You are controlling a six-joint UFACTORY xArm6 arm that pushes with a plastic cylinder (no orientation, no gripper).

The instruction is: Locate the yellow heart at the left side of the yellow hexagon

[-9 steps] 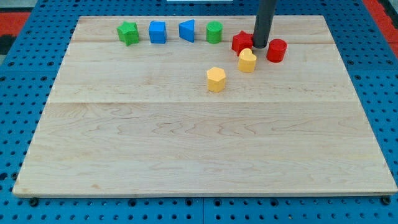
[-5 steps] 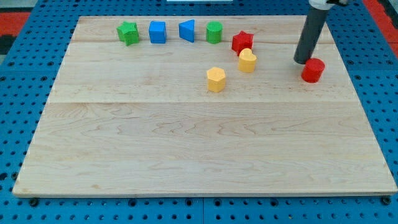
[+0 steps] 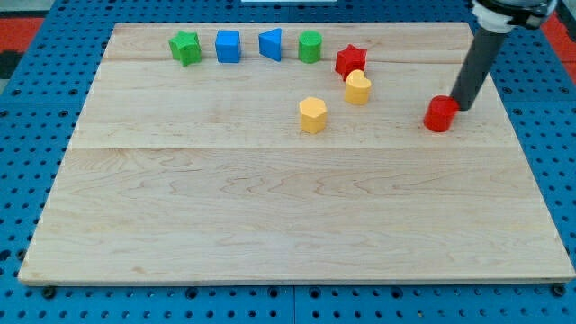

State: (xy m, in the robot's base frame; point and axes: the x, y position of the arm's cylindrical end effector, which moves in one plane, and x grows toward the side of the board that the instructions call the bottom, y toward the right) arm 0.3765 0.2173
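The yellow heart (image 3: 358, 87) stands on the wooden board (image 3: 270, 207), up and to the right of the yellow hexagon (image 3: 312, 115), with a small gap between them. The red star (image 3: 351, 61) touches the heart's upper left. My tip (image 3: 463, 106) is far to the view's right of both yellow blocks, against the upper right side of the red cylinder (image 3: 440, 114). The dark rod rises from there to the view's top right.
Along the top edge stand a green star (image 3: 185, 47), a blue cube (image 3: 228, 46), a blue wedge-like block (image 3: 271, 44) and a green cylinder (image 3: 310, 45). A blue pegboard surrounds the board.
My tip has moved from beside the red star and heart to the view's right and down. The red cylinder has been pushed right and down with it. The yellow blocks have not moved.
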